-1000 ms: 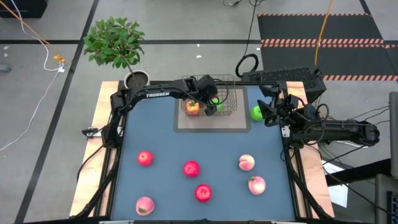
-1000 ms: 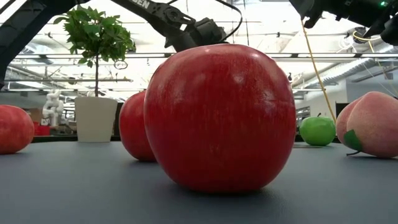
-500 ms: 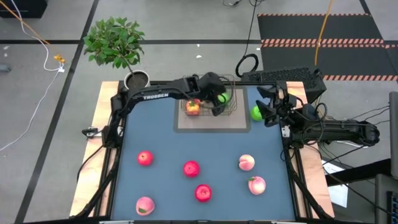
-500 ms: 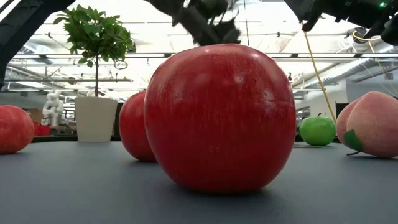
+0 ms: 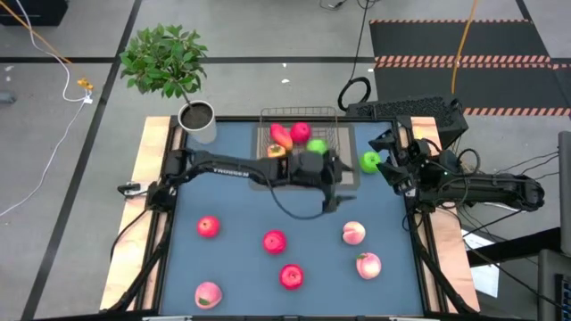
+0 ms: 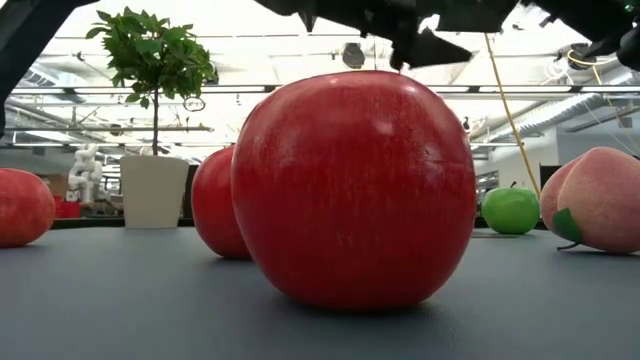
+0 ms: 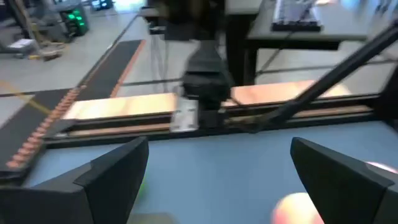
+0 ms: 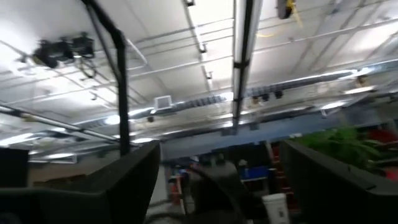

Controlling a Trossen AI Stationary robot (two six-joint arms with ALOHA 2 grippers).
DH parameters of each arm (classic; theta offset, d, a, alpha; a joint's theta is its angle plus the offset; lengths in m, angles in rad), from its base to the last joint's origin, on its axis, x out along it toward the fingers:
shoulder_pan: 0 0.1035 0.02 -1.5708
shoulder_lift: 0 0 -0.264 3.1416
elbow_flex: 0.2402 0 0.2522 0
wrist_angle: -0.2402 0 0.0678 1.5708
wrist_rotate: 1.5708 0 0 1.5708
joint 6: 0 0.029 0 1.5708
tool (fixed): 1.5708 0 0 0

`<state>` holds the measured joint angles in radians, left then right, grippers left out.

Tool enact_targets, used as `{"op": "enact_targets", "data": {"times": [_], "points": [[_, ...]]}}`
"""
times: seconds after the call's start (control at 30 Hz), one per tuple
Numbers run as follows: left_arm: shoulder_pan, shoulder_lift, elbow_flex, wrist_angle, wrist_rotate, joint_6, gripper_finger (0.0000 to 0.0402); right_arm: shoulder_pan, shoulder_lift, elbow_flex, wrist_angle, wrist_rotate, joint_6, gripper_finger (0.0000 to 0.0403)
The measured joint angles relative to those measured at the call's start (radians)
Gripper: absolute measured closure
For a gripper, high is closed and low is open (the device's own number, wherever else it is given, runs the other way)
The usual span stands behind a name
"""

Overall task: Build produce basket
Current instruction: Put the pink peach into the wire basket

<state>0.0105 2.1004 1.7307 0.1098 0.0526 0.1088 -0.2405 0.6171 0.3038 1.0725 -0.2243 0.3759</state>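
Note:
The wire basket (image 5: pixel 332 141) stands at the table's far middle on a grey mat and holds a red apple (image 5: pixel 300 132), an orange fruit (image 5: pixel 281 136), a green apple (image 5: pixel 317 145) and another orange fruit (image 5: pixel 275 152). My left gripper (image 5: pixel 339 187) hovers open and empty just near-right of the basket; its wrist view (image 7: pixel 217 180) shows the fingers wide apart over the blue table. My right gripper (image 5: pixel 390 163) is open and empty at the right edge, beside a green apple (image 5: pixel 369 161) that lies on the table; its wrist view (image 8: pixel 217 186) faces the ceiling.
On the table lie red apples (image 5: pixel 208 226), (image 5: pixel 274 241), (image 5: pixel 291 275) and peaches (image 5: pixel 207 293), (image 5: pixel 354 233), (image 5: pixel 368 265). A grey plant pot (image 5: pixel 198 116) stands at the far left corner. In the low view a red apple (image 6: pixel 355 190) fills the foreground.
My left gripper has swung from over the basket toward the table's near right and now hovers past the basket's near right corner. The green apple that was at its fingers now lies in the basket. The basket's red apple and one of its orange fruits, hidden by the arm before, now show.

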Motion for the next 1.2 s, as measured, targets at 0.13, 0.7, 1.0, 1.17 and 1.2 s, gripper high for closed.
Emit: {"op": "enact_targets", "data": {"times": [0.13,0.7,1.0,1.17,1.2], "points": [[-0.036,0.105,-0.038,0.198,0.003,-0.054,0.0009,0.001,-0.026,0.000,-0.001,-0.041,0.005,0.0083],[-0.130,0.334,0.063,0.234,0.090,0.050,0.0009,0.000,-0.031,0.000,-0.023,-0.037,-0.021,0.0083],[-0.129,0.385,0.061,0.223,0.053,0.014,0.0009,0.000,-0.031,0.000,-0.023,-0.035,-0.003,0.0083],[-0.129,0.429,0.063,0.264,0.053,-0.006,0.0009,0.000,-0.034,0.000,-0.023,-0.035,-0.002,0.0083],[-0.129,0.433,0.063,0.270,0.052,-0.011,0.0009,0.000,-0.035,0.000,-0.023,-0.035,-0.002,0.0083]]}}
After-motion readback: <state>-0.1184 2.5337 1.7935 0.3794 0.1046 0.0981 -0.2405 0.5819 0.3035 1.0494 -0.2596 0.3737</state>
